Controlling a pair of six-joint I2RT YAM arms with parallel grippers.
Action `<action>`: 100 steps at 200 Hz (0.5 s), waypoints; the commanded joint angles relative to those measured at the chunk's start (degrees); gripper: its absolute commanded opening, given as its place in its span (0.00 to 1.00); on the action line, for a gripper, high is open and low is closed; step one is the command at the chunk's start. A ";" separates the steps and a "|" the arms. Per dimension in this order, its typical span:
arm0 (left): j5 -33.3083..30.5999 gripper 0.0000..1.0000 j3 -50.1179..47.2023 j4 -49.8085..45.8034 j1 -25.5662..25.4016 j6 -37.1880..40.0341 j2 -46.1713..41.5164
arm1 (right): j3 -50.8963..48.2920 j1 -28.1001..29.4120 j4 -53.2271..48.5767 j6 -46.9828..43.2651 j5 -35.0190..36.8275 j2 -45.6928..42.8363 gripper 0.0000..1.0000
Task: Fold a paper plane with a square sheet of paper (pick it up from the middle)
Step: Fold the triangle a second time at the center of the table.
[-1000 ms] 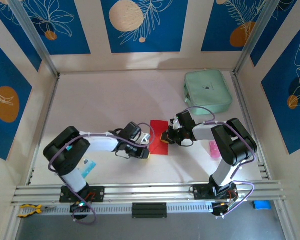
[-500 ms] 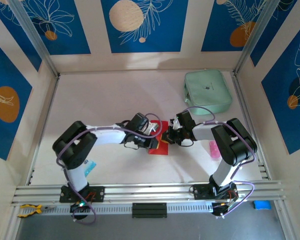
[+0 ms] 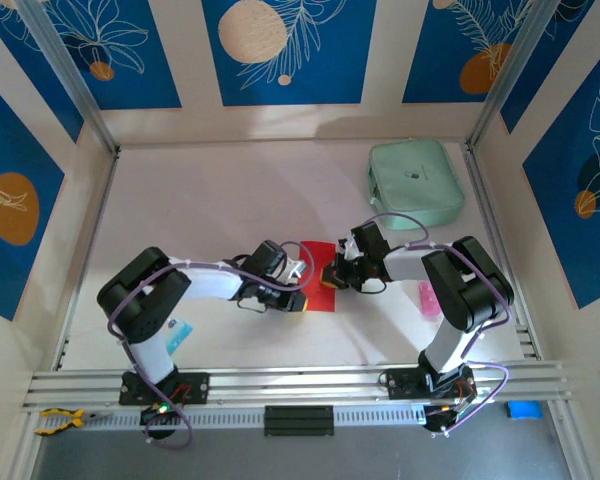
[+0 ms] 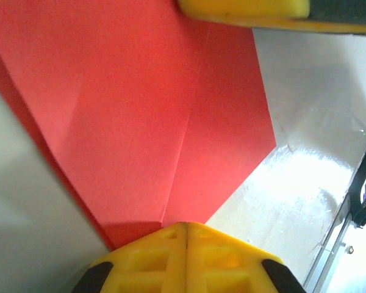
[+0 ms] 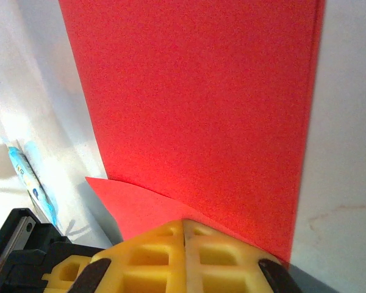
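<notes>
Paper folding looks only partly done. From the top external camera, the square sheet of paper (image 3: 318,278) lies flat on the table (image 3: 200,210) between the two arms, a narrow red shape rather than a full square, well apart from the mint-green pouch (image 3: 416,183). The left gripper (image 3: 296,299) sits at its near left edge and the right gripper (image 3: 331,274) at its right edge, both low on the paper.

The left wrist camera shows the sheet (image 4: 140,110) with a long centre crease and angled folds meeting near the closed-up yellow fingers of the left gripper (image 4: 186,235).

In the right wrist camera the paper (image 5: 195,91) spreads flat ahead, with a small folded flap (image 5: 137,204) beside the right gripper (image 5: 184,232), whose jaws are pressed together. I cannot tell whether either claw pinches an edge or merely presses down.

Judging by this, early creases exist, while the wings and the pointed dart remain to be made.
</notes>
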 commanded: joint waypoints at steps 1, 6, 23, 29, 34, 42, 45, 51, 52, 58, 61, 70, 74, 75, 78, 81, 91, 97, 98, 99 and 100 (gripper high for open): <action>1.27 0.00 -2.58 -4.33 0.43 -0.77 -1.36 | -0.53 -0.32 -6.16 -1.30 4.25 1.73 0.00; 1.32 0.00 -2.91 -4.01 0.43 -0.88 -1.50 | -0.65 -0.30 -6.10 -1.30 4.16 1.70 0.00; 1.84 0.00 -3.81 -2.45 0.68 -1.49 -2.37 | -0.61 -0.32 -5.84 -1.56 3.81 1.57 0.00; 2.11 0.00 -4.10 -1.78 0.78 -1.88 -2.84 | -0.46 -0.29 -5.75 -1.75 3.52 1.46 0.00; 2.41 0.00 -4.34 -1.17 0.83 -2.16 -3.53 | -0.39 -0.27 -5.68 -1.95 3.28 1.42 0.00; 2.76 0.00 -4.61 -0.26 0.88 -2.65 -4.86 | 0.03 -0.30 -5.73 -2.44 2.58 1.23 0.00; 2.81 0.00 -4.65 0.02 0.88 -2.68 -5.48 | 0.30 -0.34 -5.79 -2.71 2.31 1.11 0.00; 2.73 0.00 -4.72 0.40 0.96 -2.80 -6.64 | 0.81 -0.25 -5.87 -3.13 1.93 0.87 0.00; 2.64 0.00 -4.73 0.48 1.01 -2.85 -6.92 | 0.91 -0.20 -5.93 -3.18 1.86 0.83 0.00; 2.07 0.00 -4.70 0.59 1.10 -2.85 -8.16 | 1.45 -0.23 -6.07 -3.51 1.31 0.48 0.00; 1.69 0.00 -4.66 0.64 1.13 -2.83 -8.77 | 1.76 -0.31 -6.13 -3.59 0.94 0.30 0.00; 0.59 0.00 -4.57 1.09 1.42 -2.90 -10.41 | 3.05 -0.31 -6.35 -4.20 -0.38 -0.39 0.01; 0.04 0.00 -4.57 1.55 1.56 -2.91 -11.00 | 3.75 -0.19 -6.77 -4.30 -0.85 -0.72 0.02; -0.15 0.00 -4.53 1.62 1.61 -2.91 -11.12 | 3.92 -0.21 -6.91 -4.34 -0.89 -0.84 0.03; -0.59 0.00 -4.42 1.99 1.75 -2.94 -11.41 | 4.53 -0.23 -7.43 -4.44 -1.01 -1.15 0.04; -0.98 0.00 -4.28 2.26 1.92 -2.98 -11.56 | 5.23 -0.17 -8.14 -4.53 -0.98 -1.46 0.06; -1.94 0.00 -3.36 3.11 2.63 -3.00 -11.32 | 7.51 0.10 -11.53 -4.95 -0.32 -2.63 0.15; -2.01 0.00 -2.46 3.55 3.16 -3.00 -10.62 | 8.87 0.36 -13.82 -5.37 0.47 -3.57 0.20; -1.97 0.00 -2.28 3.59 3.25 -2.95 -10.49 | 9.03 0.42 -14.17 -5.40 0.60 -3.76 0.21; -1.99 0.00 -2.11 3.61 3.29 -2.93 -10.29 | 9.19 0.44 -14.52 -5.46 0.75 -3.90 0.22; -1.96 0.00 -1.89 3.62 3.40 -2.91 -10.11 | 9.32 0.50 -14.87 -5.49 1.05 -4.06 0.23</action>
